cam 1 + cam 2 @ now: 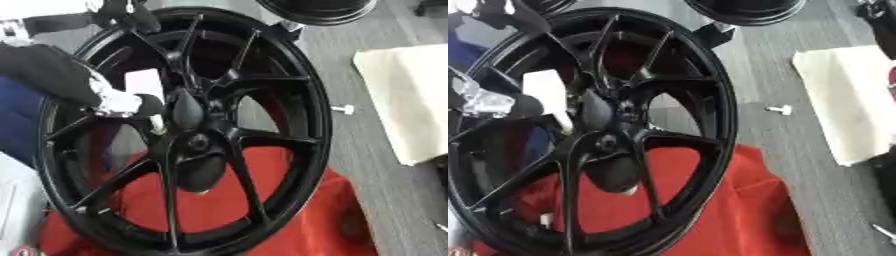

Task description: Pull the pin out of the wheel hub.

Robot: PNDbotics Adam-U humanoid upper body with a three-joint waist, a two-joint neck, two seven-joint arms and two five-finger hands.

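A large black spoked wheel (289, 95) lies flat on a red cloth (297, 215). Its hub (194, 142) sits near the middle of the view. A short pale pin (157, 123) sticks out just left of the hub. My left hand (144, 104) reaches in from the left on a black arm with a silver wrist. Its dark fingers are curled over the pin's upper end. The pin's wide white head shows in front of the spokes just above the hand. My right hand shows in neither view.
A small white bolt (344, 109) lies on the grey floor right of the wheel. A pale pad (407, 100) lies further right. Part of another black wheel (319, 10) shows at the top. A dark and silver shape (122, 12) sits at the rim's top left.
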